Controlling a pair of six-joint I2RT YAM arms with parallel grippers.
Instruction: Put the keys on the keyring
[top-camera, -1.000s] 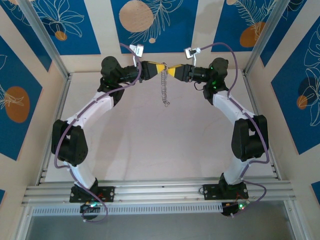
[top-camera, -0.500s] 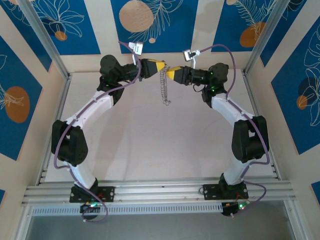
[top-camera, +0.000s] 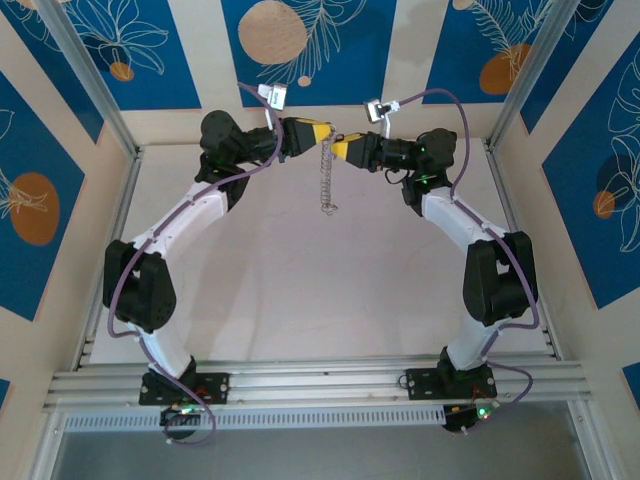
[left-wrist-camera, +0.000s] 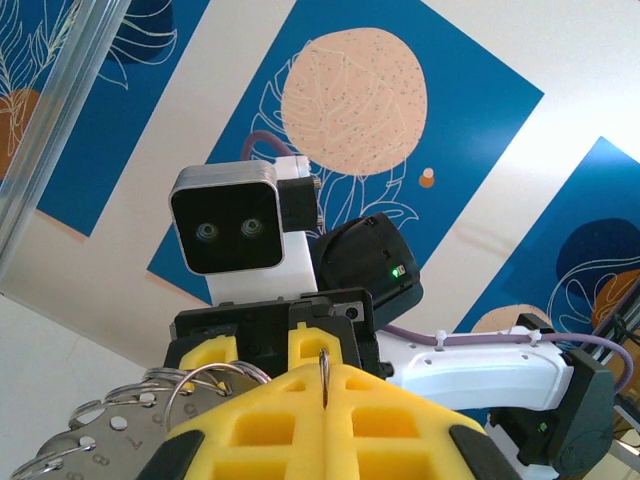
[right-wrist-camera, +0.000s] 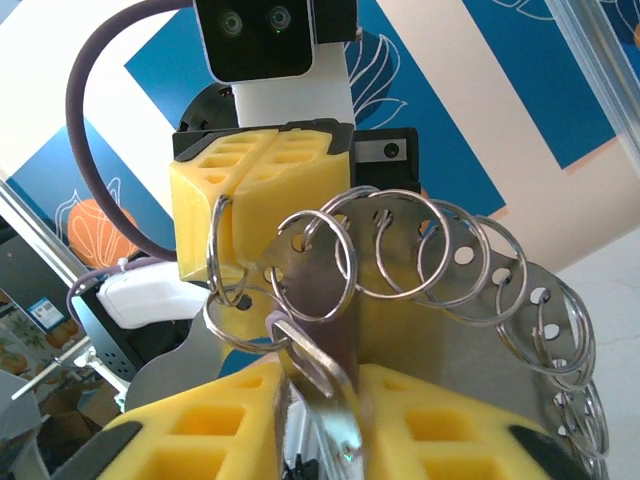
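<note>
The likely light, slippery keyring (top-camera: 327, 175) is clamped at twelve o'clock by the left gripper (top-camera: 326, 134); the right gripper is partly open, though whether it is closing cannot be told.

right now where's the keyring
In the top view the keyring hangs over the far middle of the table. Its upper end is pinched in the left gripper, and the right gripper is close beside it.
</note>
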